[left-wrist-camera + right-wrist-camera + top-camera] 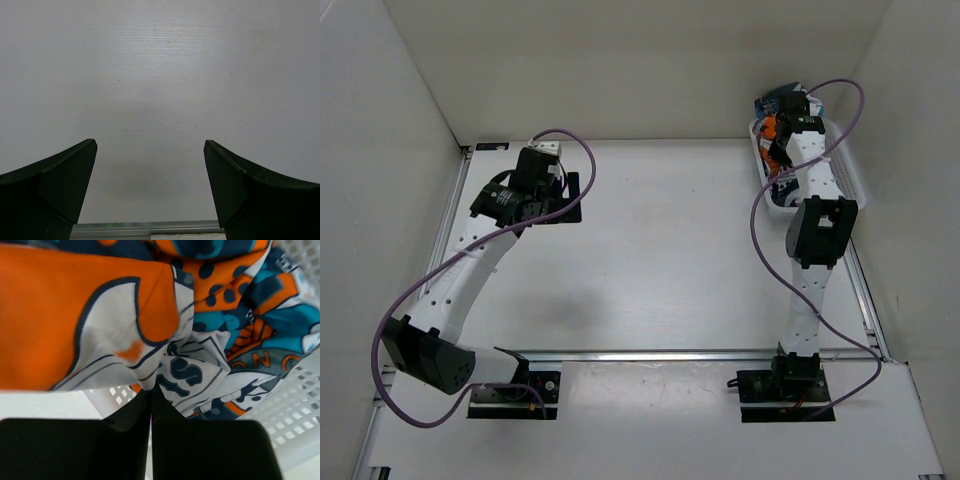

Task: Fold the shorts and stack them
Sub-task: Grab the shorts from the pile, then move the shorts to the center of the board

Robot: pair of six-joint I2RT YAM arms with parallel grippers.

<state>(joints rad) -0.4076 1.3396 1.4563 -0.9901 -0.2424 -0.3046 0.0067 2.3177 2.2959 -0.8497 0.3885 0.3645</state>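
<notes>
Crumpled shorts, printed orange, turquoise, navy and white, sit in one white basket. The right gripper pinches a fold, and the left gripper gapes wide above the bench.

The surface is a plain white top, boxed in by white walls at the back and on both sides. A metal rail runs across it near the front edge, and two black base plates sit in front of that rail. In the far right corner stands a white lattice basket with the shorts bunched inside it.
</notes>
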